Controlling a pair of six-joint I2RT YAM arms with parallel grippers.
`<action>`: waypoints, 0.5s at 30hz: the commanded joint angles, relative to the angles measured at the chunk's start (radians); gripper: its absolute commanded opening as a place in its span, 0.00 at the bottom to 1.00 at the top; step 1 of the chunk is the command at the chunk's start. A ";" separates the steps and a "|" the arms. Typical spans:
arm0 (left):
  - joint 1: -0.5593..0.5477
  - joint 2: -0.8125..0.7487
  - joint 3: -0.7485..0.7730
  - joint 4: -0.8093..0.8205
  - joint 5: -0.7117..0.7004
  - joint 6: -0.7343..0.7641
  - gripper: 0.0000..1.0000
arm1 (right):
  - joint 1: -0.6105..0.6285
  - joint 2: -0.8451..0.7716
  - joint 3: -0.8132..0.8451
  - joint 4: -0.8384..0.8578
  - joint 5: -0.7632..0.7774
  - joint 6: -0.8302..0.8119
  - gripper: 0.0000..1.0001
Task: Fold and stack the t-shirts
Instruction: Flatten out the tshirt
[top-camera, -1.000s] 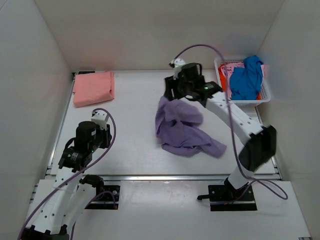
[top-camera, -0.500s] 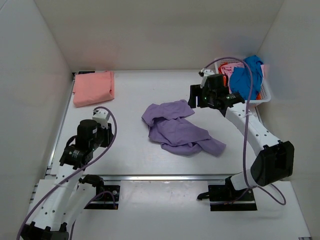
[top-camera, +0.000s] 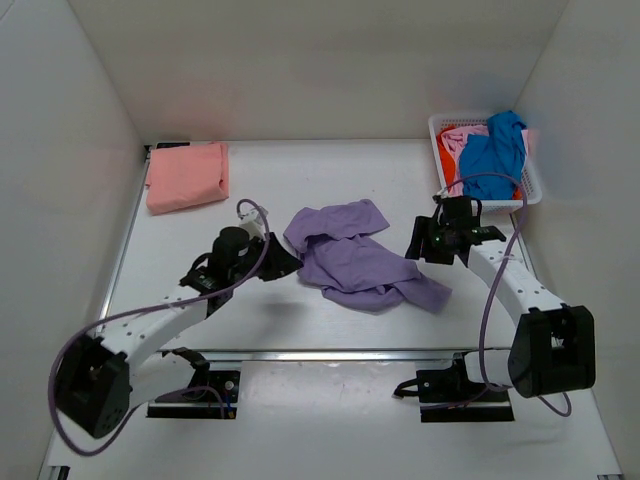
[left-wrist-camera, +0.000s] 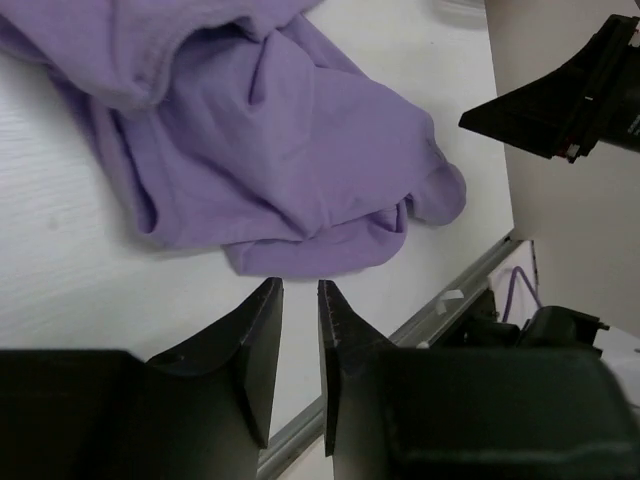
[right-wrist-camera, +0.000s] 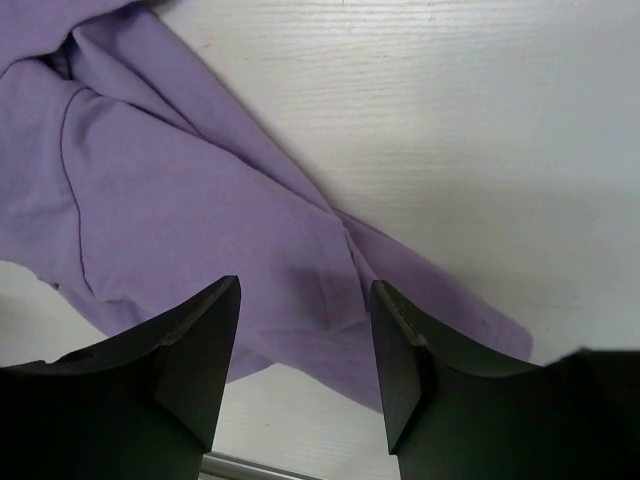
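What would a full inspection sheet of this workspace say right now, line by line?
Surface: white table, bare around the cloth.
Job's things: lavender t-shirt crumpled mid-table; salmon t-shirt folded at the far left corner; blue t-shirt heaped with others in the basket.
Clutter: white lattice basket, far right corner.
Hands: left hand nearly shut, empty, beside the lavender t-shirt; right hand open over its right end.
Cables: purple cable loops along each arm.
Surroundings: plain white walls.

Crumpled t-shirt (top-camera: 355, 262) between left claw (top-camera: 283, 265) and right claw (top-camera: 416, 244), folded t-shirt (top-camera: 187, 176) behind at far left, basket (top-camera: 490, 206) behind at far right
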 joint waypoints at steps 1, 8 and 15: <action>-0.072 0.108 0.060 0.244 0.035 -0.199 0.33 | 0.009 -0.015 -0.041 0.057 -0.029 0.052 0.52; -0.159 0.276 0.115 0.264 -0.011 -0.297 0.35 | 0.009 0.049 -0.071 0.065 0.022 0.069 0.58; -0.167 0.282 0.060 0.247 -0.019 -0.311 0.35 | 0.049 0.049 -0.078 0.070 -0.053 0.074 0.01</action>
